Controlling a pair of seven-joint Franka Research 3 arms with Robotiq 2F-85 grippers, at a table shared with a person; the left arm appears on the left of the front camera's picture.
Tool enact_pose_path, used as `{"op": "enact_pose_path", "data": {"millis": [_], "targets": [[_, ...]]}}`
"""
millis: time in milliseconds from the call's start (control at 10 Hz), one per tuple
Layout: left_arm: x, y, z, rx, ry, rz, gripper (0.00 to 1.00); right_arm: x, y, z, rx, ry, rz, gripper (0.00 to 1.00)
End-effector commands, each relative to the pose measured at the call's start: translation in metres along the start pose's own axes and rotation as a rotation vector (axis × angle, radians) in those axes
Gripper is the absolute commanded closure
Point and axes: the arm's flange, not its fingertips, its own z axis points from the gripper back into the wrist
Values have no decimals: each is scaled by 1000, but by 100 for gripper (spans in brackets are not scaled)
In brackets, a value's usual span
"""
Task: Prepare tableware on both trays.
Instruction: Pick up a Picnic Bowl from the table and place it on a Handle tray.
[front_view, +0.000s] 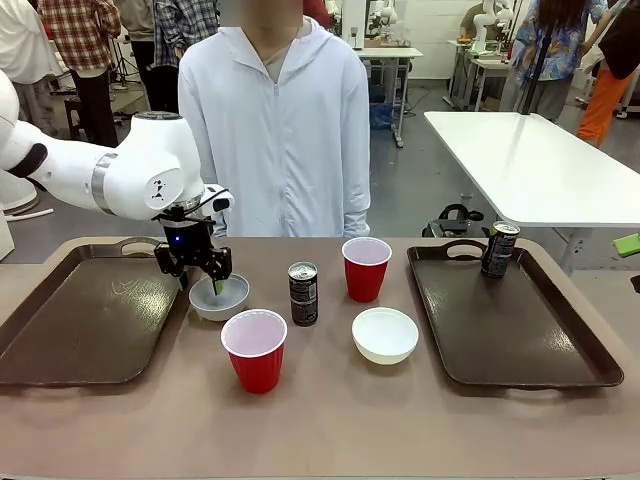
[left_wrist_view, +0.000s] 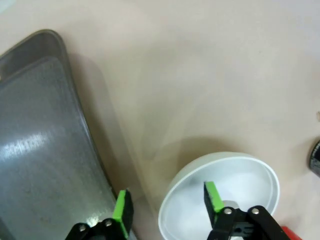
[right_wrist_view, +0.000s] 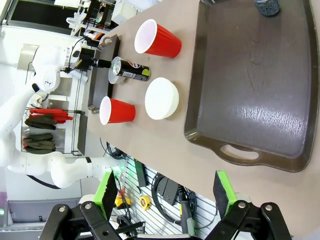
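My left gripper (front_view: 202, 283) stands open astride the white bowl (front_view: 232, 300) rim, just beside the left tray (front_view: 80, 320); I should pinch the wall squarely and lift it level

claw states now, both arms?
Left claw: open, astride the white bowl rim, not yet clamped.
Right claw: open, holding nothing.

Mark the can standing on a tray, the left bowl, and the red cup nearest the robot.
Can (front_view: 499, 250): front view, middle of its black side.
Left bowl (front_view: 221, 308): front view, its near outer wall.
Near red cup (front_view: 257, 370): front view, its red outer wall.
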Motion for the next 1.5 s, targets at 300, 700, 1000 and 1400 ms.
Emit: {"op": "enact_pose_path", "data": {"millis": [300,700,1000,1400], "targets": [[2,-1,9,40,31,29,100,1,-1,-1,28,-12,10,0],[4,8,16,33,48,40,100,1,-1,-1,28,-12,10,0],[-18,26,63,-74,123,10,100,1,-1,-1,28,-12,10,0],[-85,57,149,-132,77,-117,100,1,-1,-1,28,-12,10,0]]}}
